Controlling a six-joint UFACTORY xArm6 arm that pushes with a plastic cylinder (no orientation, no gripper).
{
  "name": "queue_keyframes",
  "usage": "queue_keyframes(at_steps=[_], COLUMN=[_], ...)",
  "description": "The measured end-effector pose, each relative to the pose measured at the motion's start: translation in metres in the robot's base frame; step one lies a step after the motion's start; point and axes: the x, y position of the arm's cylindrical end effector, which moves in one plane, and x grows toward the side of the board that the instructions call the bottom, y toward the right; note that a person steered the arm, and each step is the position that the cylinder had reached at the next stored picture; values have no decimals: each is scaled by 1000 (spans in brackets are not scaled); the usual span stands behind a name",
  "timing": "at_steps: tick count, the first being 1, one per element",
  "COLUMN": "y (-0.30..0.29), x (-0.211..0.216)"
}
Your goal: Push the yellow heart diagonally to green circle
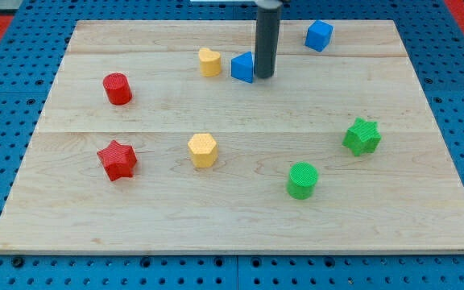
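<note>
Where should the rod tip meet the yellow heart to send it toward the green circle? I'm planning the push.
There is no pincer, so press rather than grip. The yellow heart sits near the view's top; the green circle lies toward the view's bottom right. My tip is on the far side of the blue triangle, so it should probably circle to the heart's top-left face and push diagonally down-right.

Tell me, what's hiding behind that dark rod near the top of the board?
The blue triangle block sits against the rod's left side, its right edge partly covered. My tip rests on the wooden board. Anything directly behind the rod cannot be seen.
</note>
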Motion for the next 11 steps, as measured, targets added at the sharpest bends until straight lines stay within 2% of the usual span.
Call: queue_keyframes(at_steps=[1,2,4,6,7,8,9,10,11], y=[-3,-93,-109,-99,-94,-80,-76,-97,-70], x=[-82,-88,-18,53,43,8,23,28,73])
